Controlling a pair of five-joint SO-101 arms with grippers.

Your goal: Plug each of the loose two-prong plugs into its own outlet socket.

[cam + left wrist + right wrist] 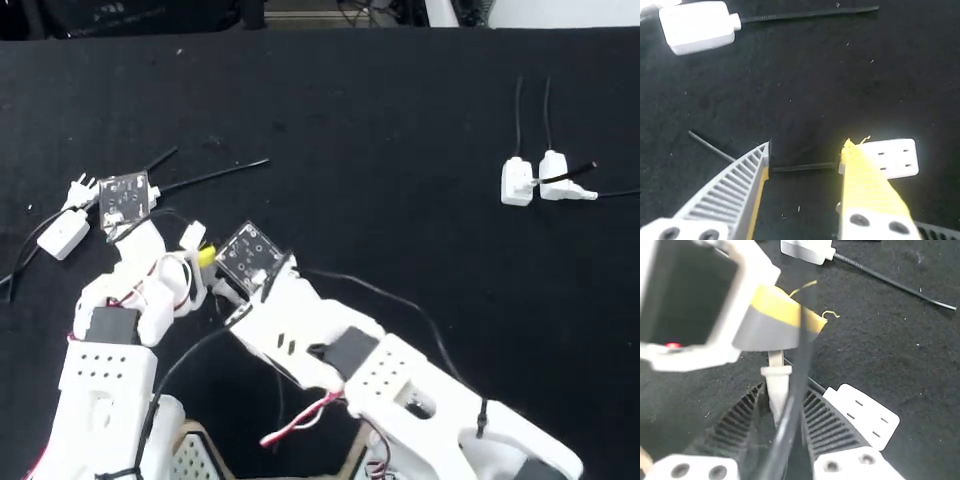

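Observation:
In the right wrist view my right gripper (782, 390) is shut on the narrow white neck of a white plug (775, 375), whose black cord (790, 425) runs back between the dark fingers. A white outlet socket (865, 415) with slots lies on the cloth beside it. The left gripper's yellow finger (782, 310) hangs just above the plug. My left gripper (805, 155) is open, and a thin black cable (800, 167) crosses between its tips. The same socket (892, 157) lies beyond the yellow finger (860, 170). Another white outlet socket rests farther off.
A loose white plug (65, 230) with its prongs (80, 186) up lies at the far left of the black table (380, 110). Two white plug pieces (535, 180) with cables sit at the right. Black cables trail around both arms.

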